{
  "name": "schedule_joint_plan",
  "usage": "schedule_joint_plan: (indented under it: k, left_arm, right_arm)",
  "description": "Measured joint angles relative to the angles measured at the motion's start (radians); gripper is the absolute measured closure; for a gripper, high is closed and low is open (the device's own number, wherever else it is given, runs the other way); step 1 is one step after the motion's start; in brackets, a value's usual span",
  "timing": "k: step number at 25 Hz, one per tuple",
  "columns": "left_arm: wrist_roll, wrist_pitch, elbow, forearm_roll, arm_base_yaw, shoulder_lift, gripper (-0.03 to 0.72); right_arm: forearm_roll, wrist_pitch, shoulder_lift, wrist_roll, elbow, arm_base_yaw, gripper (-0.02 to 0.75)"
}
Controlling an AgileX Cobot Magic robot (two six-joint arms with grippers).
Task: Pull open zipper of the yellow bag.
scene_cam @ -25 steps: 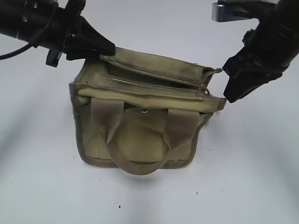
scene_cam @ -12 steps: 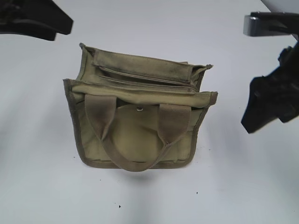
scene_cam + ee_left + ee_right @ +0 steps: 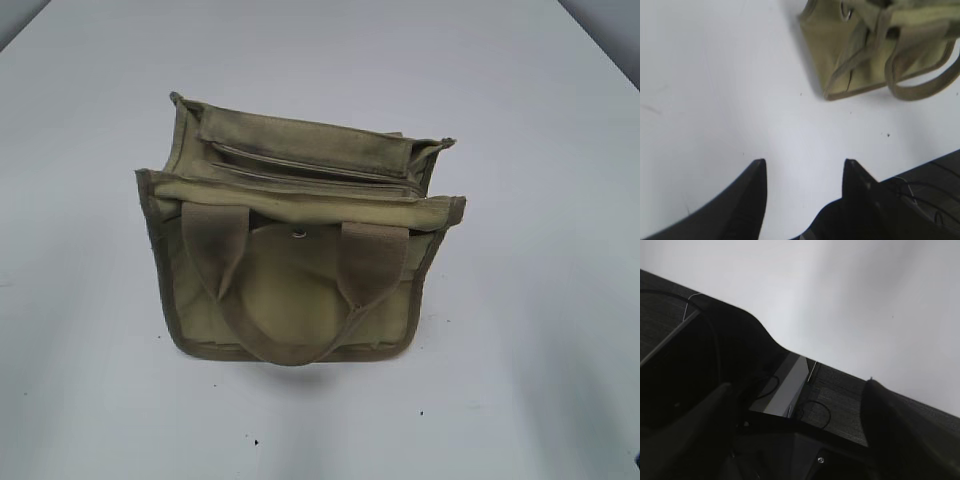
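Both arms have left the exterior view since the earlier frames, where you had them at the upper left and the right edge; now you see only the yellow bag (image 3: 295,250) sitting alone on the white table (image 3: 530,330), in the same spot as half a second ago. You'll find it near the middle of the table, its top gaping, with the zipper (image 3: 310,168) running as a straight line across the inner panel between the two upper flaps. One webbing handle hangs down over the front face, and a small metal snap (image 3: 299,234) sits just under the front rim between its ends. From your left wrist view, the left gripper (image 3: 804,167) is released, its two dark fingers spread with bare table between them, and the bag lies well apart at the upper right. From your right wrist view, the right gripper (image 3: 797,387) stands wide apart too, gripping nothing, with only table surface and dark robot hardware ahead of it.
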Motion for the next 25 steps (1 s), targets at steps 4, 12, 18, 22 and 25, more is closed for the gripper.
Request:
schedule_joint_plan:
  k: [4,12,18,22,25]
  left_arm:
    - [-0.009,0.008,0.164,0.051,0.0,-0.251,0.307]
    - [-0.01,-0.007,0.357,0.102,0.0,-0.678,0.307]
    - [-0.011,-0.017,0.36,0.102,0.0,-0.831,0.307]
    - [-0.012,-0.017,0.36,0.103,0.0,-0.842,0.307]
    - [-0.012,-0.017,0.362,0.103,0.0,-0.842,0.307]
  right_arm:
    - [-0.024,-0.013,-0.235,0.003,0.115,0.0,0.146]
    - [-0.033,-0.033,-0.569,-0.001,0.138,0.0,0.15]
    - [-0.035,-0.033,-0.695,-0.007,0.139,0.0,0.153]
    - [-0.036,-0.034,-0.715,-0.009,0.139,0.0,0.153]
    - [-0.036,-0.034,-0.715,-0.009,0.139,0.0,0.153]
